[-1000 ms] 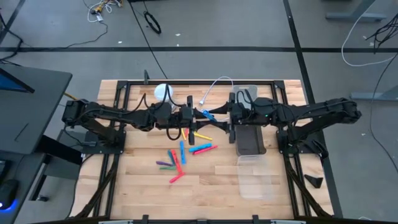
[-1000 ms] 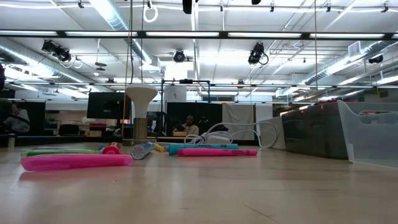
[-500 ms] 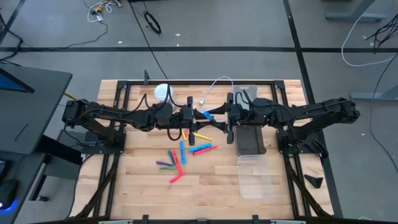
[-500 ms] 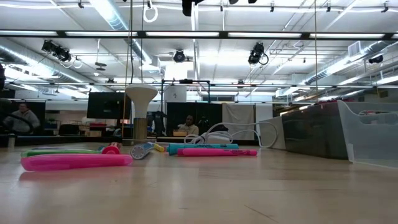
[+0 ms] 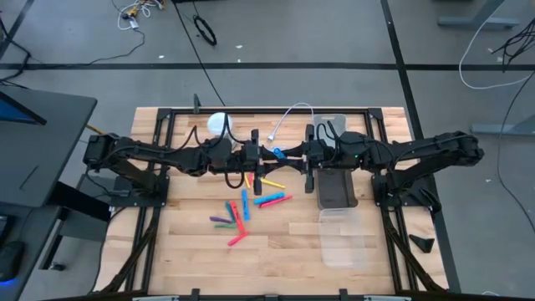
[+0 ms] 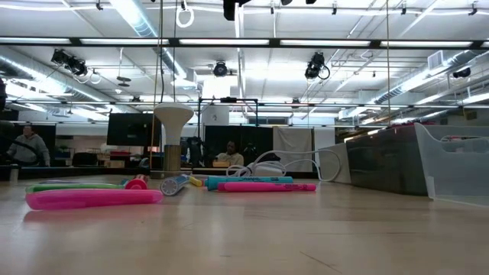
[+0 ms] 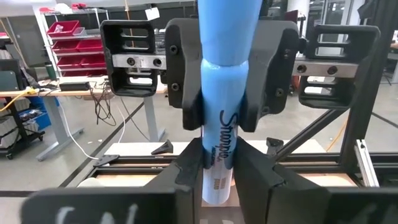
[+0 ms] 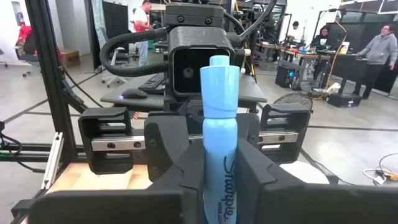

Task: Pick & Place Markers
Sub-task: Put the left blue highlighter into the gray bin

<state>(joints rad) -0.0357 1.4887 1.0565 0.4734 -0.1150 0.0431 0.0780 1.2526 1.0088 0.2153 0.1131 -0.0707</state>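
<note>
A light-blue marker (image 7: 219, 124) stands upright in the air over the middle of the table, between my two grippers, which face each other level. My left gripper (image 7: 221, 171) comes from the table's left and is shut on it. My right gripper (image 8: 221, 174) comes from the right and is shut on it a little higher up. In the high view the marker (image 5: 278, 154) shows as a small blue spot between them. Several other markers (image 5: 242, 213), pink, blue, green, yellow and red, lie flat on the wooden table below. My left gripper pinches the marker's lower barrel (image 7: 214, 163) between its two fingers, level, from the table's left side, fingers across the marker. The marker is upright and clear of the table. My right gripper pinches the barrel (image 8: 219, 163) below the narrower top part, level, from the table's right side, fingers across it. In the left wrist view its fingers (image 7: 193, 102) sit just above my left ones.
A dark bin (image 5: 336, 188) and a clear bin (image 5: 343, 238) stand at the right, below my right arm. A white cable (image 5: 288, 113), a clear container (image 5: 332, 125) and a white round thing (image 5: 217, 123) lie at the far side. People show in the room beyond.
My right gripper has shut on the blue marker that my left gripper holds up. Both arms have stayed where they were, and the marker has stayed in the air between them.
</note>
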